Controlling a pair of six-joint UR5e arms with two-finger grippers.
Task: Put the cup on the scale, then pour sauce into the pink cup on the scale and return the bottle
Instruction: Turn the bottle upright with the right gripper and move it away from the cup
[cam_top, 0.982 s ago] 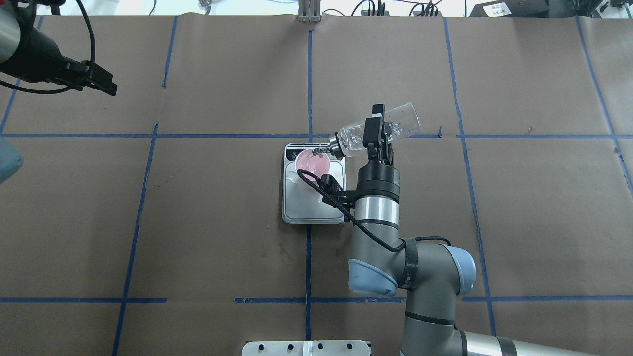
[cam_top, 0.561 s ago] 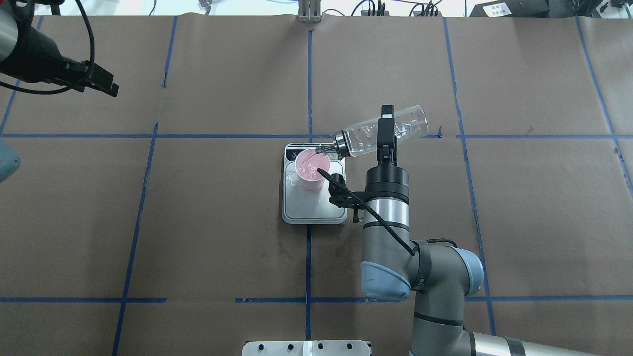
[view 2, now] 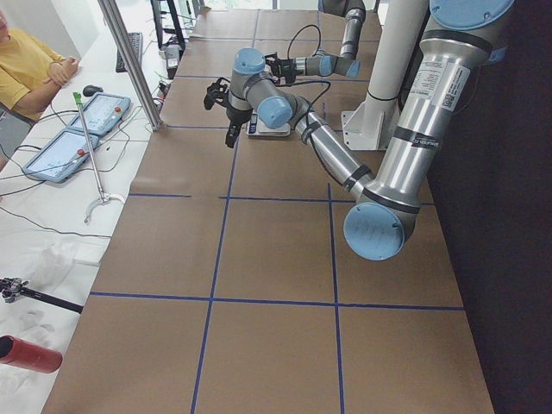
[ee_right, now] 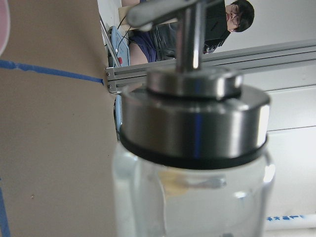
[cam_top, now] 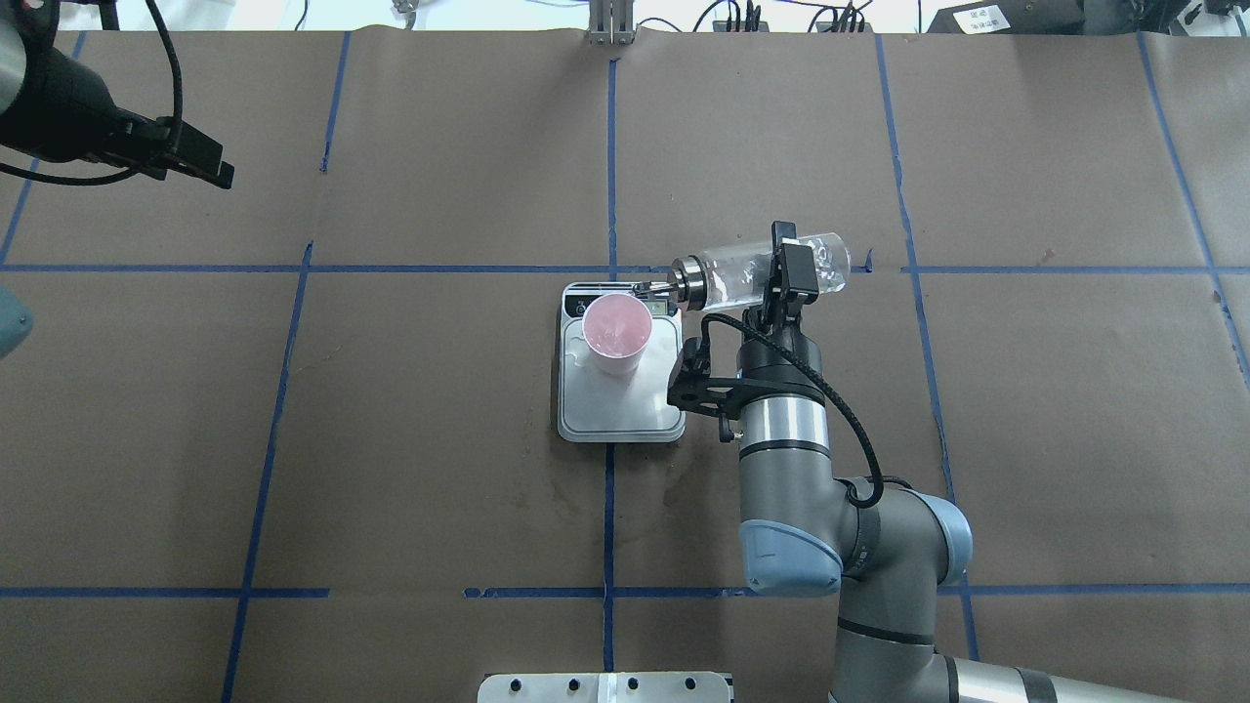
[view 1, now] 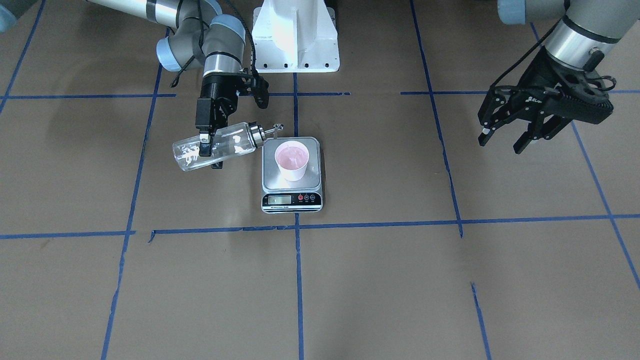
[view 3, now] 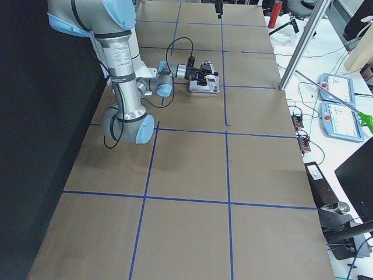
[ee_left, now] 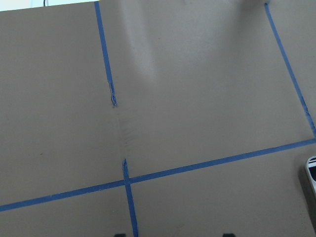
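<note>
Bottle is lying almost flat in the air, just beside the scale. Its thin spout is pointing at the cup. The tip is hanging near the cup's rim, over the back corner of the scale, and not over the middle of the cup. The cup is standing upright on the scale's silver top. I cannot tell how much sauce is in the bottle or the cup.

The right gripper is squeezing the glass body with its 2 fingers, pressing on both sides. The left gripper is hanging far away over the brown table, with its fingers spread wide and nothing in them.

The pour is looking finished or close to it, I think, so the bottle is going home next. To do it well, the right arm should be tipping the spout up slowly first, while it is near the cup, so that drops are not falling on the scale. It should be holding tight, since glass is slippery. Then it should be setting the bottle down standing up, well away from the scale.
</note>
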